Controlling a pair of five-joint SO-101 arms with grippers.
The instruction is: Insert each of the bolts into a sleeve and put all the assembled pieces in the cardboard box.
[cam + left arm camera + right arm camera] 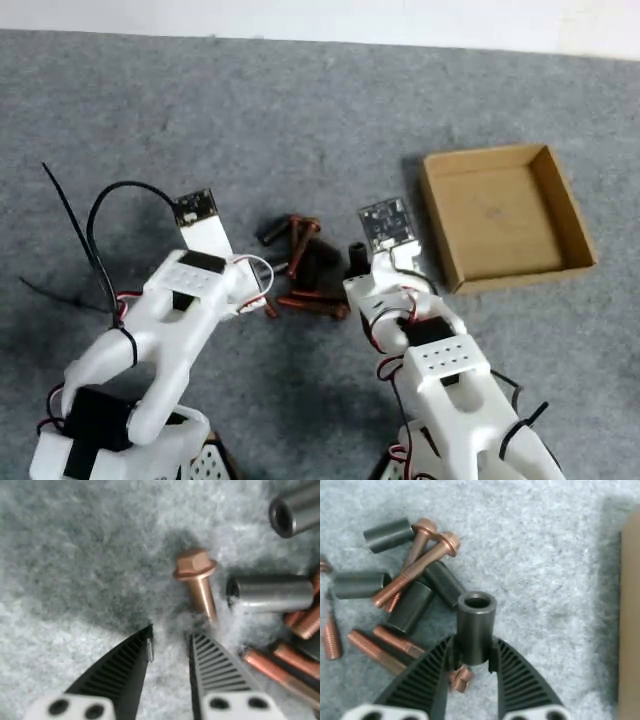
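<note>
"What's nearest?"

"The right gripper (472,652). Its ribbed black fingers are clamped on a smooth, dark metal sleeve (476,627) with its round bore showing."

"And the left gripper (170,650)?"

"Fingers apart over the fuzzy grey felt (300,120), just short of a coppery, hex-headed bolt (197,580). Between the arms there's a pile (300,265) of threaded bolts and sleeves. Farther off, beside the right arm, sits the shallow square cardboard box (505,215)."
</note>
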